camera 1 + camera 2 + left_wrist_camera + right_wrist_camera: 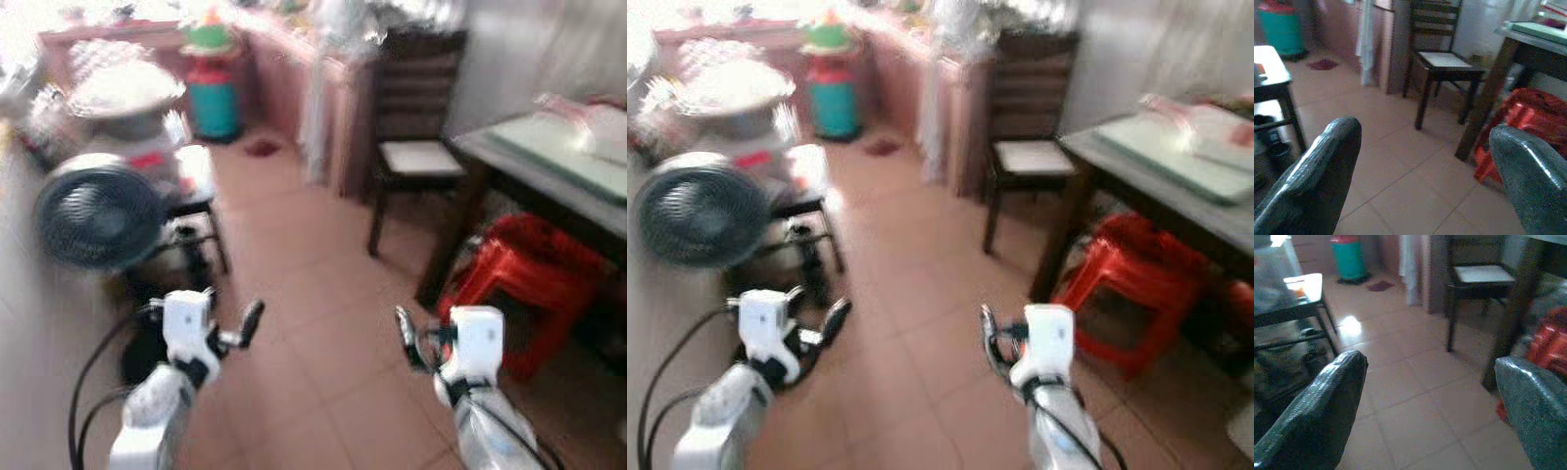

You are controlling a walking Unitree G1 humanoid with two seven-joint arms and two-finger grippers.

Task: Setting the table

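The dining table (549,166), dark-legged with a grey top, stands at the right; something in clear plastic (593,127) lies on it. A dark wooden chair (416,157) with a light seat stands at its far end. Both my arms are held out low over the tiled floor. The left gripper (247,328) and the right gripper (409,343) are short of the table. In the wrist views the left gripper (1425,132) and the right gripper (1431,362) have their fingers spread wide, with nothing between them. The picture is blurred.
Red plastic stools (529,274) sit under the table. On the left are a floor fan (98,215), a small black side table (196,186) and cables (88,382) on the floor. A teal bin (214,98) and a pink counter (294,69) stand at the back.
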